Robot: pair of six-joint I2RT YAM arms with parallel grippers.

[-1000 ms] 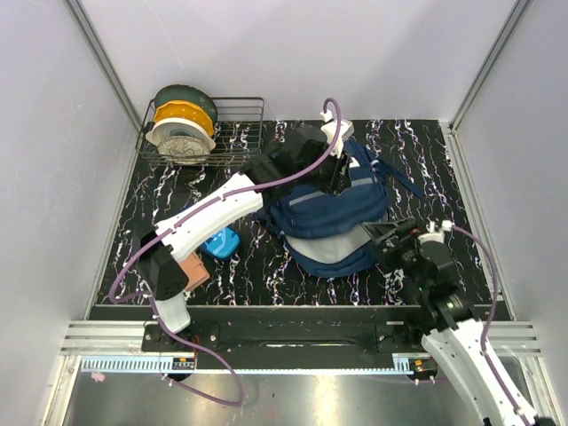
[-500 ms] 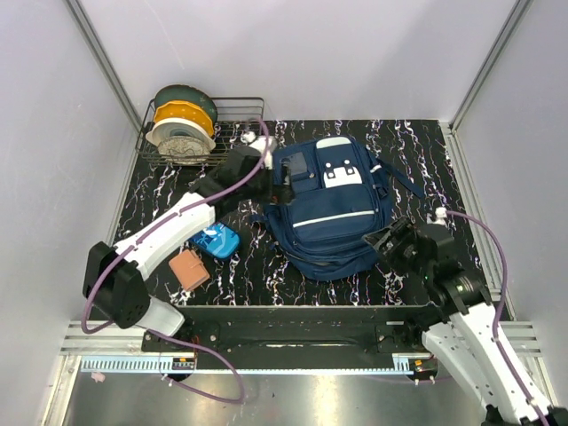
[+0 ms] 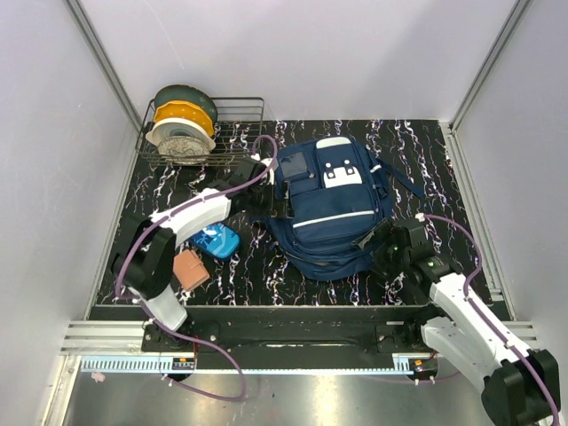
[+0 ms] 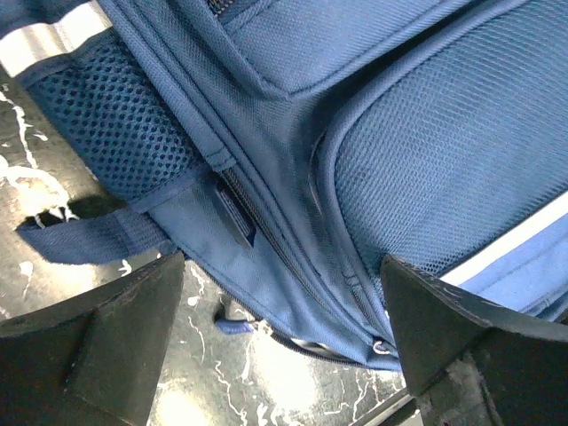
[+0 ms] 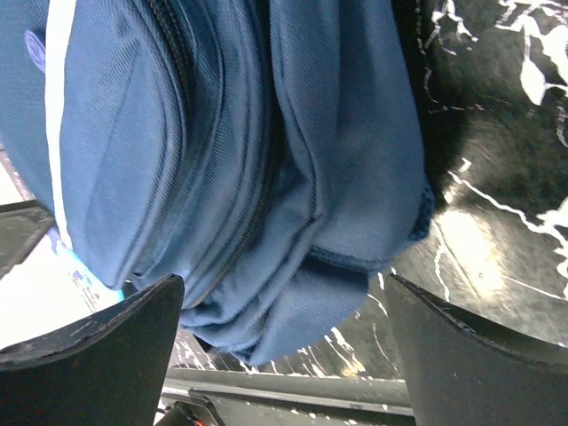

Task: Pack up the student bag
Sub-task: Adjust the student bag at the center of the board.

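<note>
The navy student bag (image 3: 333, 209) lies flat on the black marbled table, front pockets with white patches facing up, main compartment unzipped. My left gripper (image 3: 277, 188) is open and empty beside the bag's left side; its wrist view shows the bag's side (image 4: 355, 151), a mesh pocket (image 4: 124, 124) and a blue zip pull (image 4: 232, 326). My right gripper (image 3: 380, 241) is open and empty at the bag's lower right corner; its wrist view shows that corner (image 5: 266, 177) close between the fingers, not gripped.
A small bright blue pouch (image 3: 216, 240) and a brown wallet-like object (image 3: 188, 268) lie left of the bag. A wire rack (image 3: 235, 124) at the back left holds dishes. The table's front rail (image 3: 284, 311) runs below.
The left arm has swung off the bag to its left side and lowered. The bag, folded over earlier, now lies flat. The right gripper has drawn slightly back towards the front edge.
</note>
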